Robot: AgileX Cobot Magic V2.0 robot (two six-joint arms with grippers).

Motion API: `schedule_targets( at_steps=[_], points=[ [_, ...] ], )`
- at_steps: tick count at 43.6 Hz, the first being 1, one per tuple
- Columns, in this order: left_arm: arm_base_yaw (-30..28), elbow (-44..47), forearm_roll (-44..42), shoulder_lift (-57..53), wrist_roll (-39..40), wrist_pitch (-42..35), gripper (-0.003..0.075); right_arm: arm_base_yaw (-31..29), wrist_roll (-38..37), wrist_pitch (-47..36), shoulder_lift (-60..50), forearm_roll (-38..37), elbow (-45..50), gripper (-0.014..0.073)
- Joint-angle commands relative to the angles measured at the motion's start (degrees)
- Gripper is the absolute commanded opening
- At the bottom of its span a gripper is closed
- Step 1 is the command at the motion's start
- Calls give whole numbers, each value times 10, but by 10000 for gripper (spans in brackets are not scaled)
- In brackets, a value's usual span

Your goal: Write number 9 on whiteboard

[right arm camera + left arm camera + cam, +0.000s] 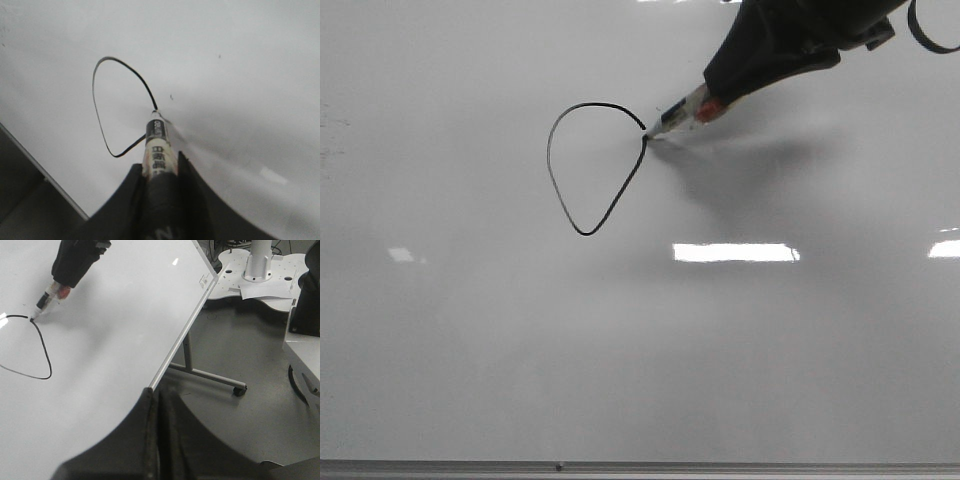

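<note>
The whiteboard (470,360) fills the front view, glossy pale grey with a metal frame edge along the bottom. A thin black teardrop loop (592,165), the drawn part of the number 9, sits upper centre; no tail shows. My right gripper (725,95) is shut on a white marker (682,113) with its tip touching the board where the loop closes. In the right wrist view the marker (158,150) sits between the jaws with the loop (120,107) beyond it. My left gripper (156,405) is shut and empty at the board's edge.
Bright rectangular light reflections (735,252) lie on the board below the loop. In the left wrist view the board's frame edge (182,330) runs diagonally, with its stand leg and caster (239,389) on the grey floor and a white base plate (260,280) behind.
</note>
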State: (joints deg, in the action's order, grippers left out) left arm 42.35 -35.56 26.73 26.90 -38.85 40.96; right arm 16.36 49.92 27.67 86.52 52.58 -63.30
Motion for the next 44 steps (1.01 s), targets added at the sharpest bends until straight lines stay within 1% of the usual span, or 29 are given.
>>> schedule_targets(
  at_steps=[1, 8, 19, 24, 27, 31, 36, 39, 41, 43, 44],
  points=[
    [0, -15, 20, 3, 6, -39, -19, -7, -2, -41, -24, 8, -31, -58],
    [0, -15, 20, 3, 6, -39, -19, -7, -2, -18, -13, 3, -8, -58],
    [0, -15, 20, 3, 6, -39, -19, -7, -2, -33, 34, 3, 102, -58],
    [0, -15, 20, 3, 6, -39, -19, -7, -1, -26, 37, 3, 123, -58],
    [0, -15, 20, 3, 6, -39, -19, -4, 13, 0, 26, 6, 120, -58],
    [0, -15, 21, 3, 6, -39, -19, 13, 63, 58, 1, 13, 105, -58],
    [0, -15, 23, 3, 6, -46, -19, 41, 112, 169, -29, 27, 63, -58],
    [0, -15, 29, 4, 6, -54, -16, 53, 122, 233, -39, 27, 29, -58],
    [0, -16, 35, 6, 6, -52, 2, 61, 125, 270, -44, 27, 6, -58],
    [0, -18, 37, 11, 6, -52, 50, 67, 128, 297, -46, 25, -15, -58],
    [0, -21, 38, 14, 6, -51, 91, 70, 131, 310, -47, 20, -26, -58]
  ],
)
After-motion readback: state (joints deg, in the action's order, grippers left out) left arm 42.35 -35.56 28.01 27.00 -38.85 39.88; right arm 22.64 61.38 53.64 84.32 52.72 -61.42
